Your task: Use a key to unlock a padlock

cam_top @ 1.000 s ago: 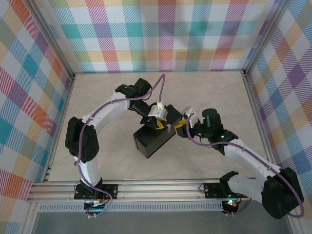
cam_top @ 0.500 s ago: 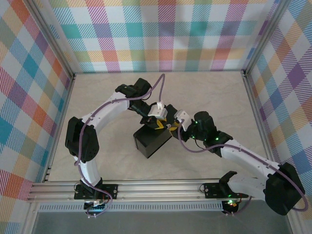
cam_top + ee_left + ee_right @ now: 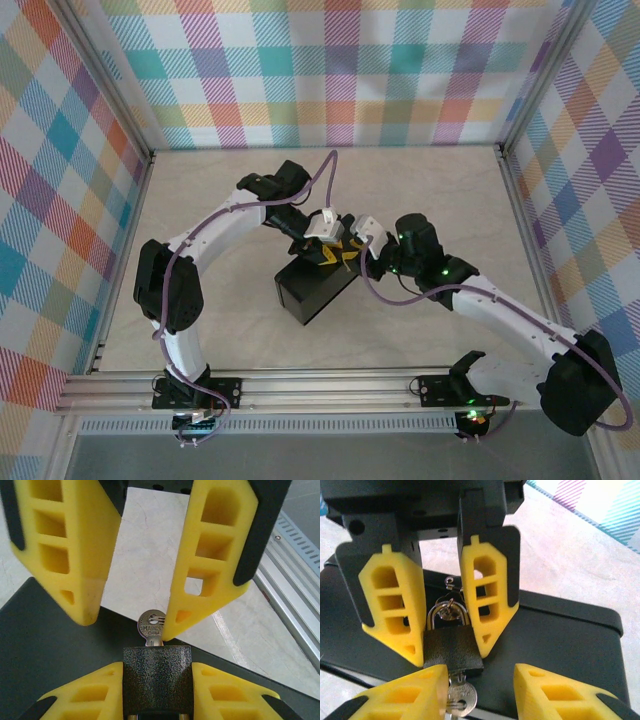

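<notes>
key [image 3: 151, 625] in padlock [image 3: 157, 677]; padlock over box [image 3: 40, 650]

The left arm [image 3: 215, 225] and the right arm [image 3: 500, 305] are each glossy white tubular links joined by bulky black joint housings, with a thin purple cable [image 3: 326, 180] looping along the outside. Small green lights [image 3: 441, 270] glow on the right arm's black housings and at its base, at 5 o'clock in the overhead view. The left gripper [image 3: 157, 672] and the right gripper [image 3: 480, 672] carry matte yellow wedge-shaped fingers [image 3: 395, 605], pierced by rectangular windows and backed by black strips; in the right wrist view a black carriage with round screw holes sits at 12 o'clock.
</notes>
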